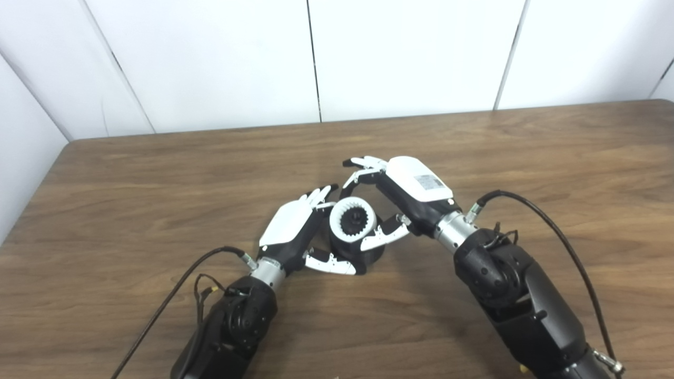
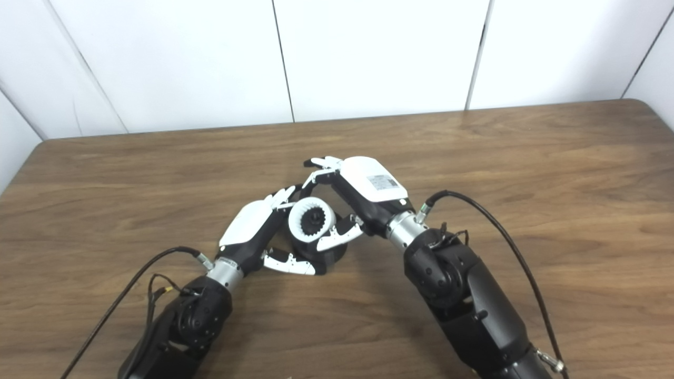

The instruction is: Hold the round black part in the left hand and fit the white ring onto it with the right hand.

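Black forearms come in from the bottom corners and lean toward each other above the wooden desk (image 1: pixel 158 173). Between them sits the round black part (image 1: pixel 368 257), low beside the left robot hand (image 1: pixel 292 226), which curls its fingers and thumb around it. On top of the part lies the white ring (image 1: pixel 352 218), its toothed opening tilted up toward the cameras. The right robot hand (image 1: pixel 408 192) arches over the ring and has yet to close its thumb and fingers on the rim.
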Controlling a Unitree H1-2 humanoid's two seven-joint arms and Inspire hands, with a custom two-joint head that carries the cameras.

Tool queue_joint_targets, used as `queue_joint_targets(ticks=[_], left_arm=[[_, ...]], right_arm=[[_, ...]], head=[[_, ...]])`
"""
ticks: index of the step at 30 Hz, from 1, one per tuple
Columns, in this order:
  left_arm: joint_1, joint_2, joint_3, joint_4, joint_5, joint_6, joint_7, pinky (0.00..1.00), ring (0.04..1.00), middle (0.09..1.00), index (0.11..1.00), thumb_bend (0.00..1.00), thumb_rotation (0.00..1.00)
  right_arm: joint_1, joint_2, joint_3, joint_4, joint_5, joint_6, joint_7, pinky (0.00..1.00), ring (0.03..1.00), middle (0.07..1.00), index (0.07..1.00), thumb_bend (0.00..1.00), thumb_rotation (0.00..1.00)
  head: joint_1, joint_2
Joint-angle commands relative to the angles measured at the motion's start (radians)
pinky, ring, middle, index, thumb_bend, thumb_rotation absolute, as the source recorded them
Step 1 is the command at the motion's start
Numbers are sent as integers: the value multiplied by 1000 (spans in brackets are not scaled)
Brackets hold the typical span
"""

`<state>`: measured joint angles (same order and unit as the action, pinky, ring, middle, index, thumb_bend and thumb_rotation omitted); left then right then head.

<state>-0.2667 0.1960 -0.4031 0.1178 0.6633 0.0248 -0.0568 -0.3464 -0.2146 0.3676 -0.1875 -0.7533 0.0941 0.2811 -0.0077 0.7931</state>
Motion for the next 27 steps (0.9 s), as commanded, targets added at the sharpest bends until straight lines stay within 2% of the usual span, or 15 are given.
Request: queue_joint_targets(ticks=[1, 25, 27], left_arm=[[2, 3, -13, -7, 23, 17, -22, 1000, 1000, 1000, 665, 973, 357], [-2, 15, -11, -8, 30, 15, -22, 1000, 1000, 1000, 667, 976, 401], [-3, 15, -11, -11, 29, 17, -25, 1000, 1000, 1000, 666, 978, 409]], right_arm=[[-40, 7, -8, -25, -2, -16, -13, 848, 912, 892, 615, 775, 250], [-38, -4, -13, -21, 0, -14, -11, 872, 919, 896, 619, 762, 255], [-39, -6, -12, -25, -2, -8, -3, 879, 925, 903, 650, 776, 282]], head=[[-1, 0], [-10, 4], [-10, 4]])
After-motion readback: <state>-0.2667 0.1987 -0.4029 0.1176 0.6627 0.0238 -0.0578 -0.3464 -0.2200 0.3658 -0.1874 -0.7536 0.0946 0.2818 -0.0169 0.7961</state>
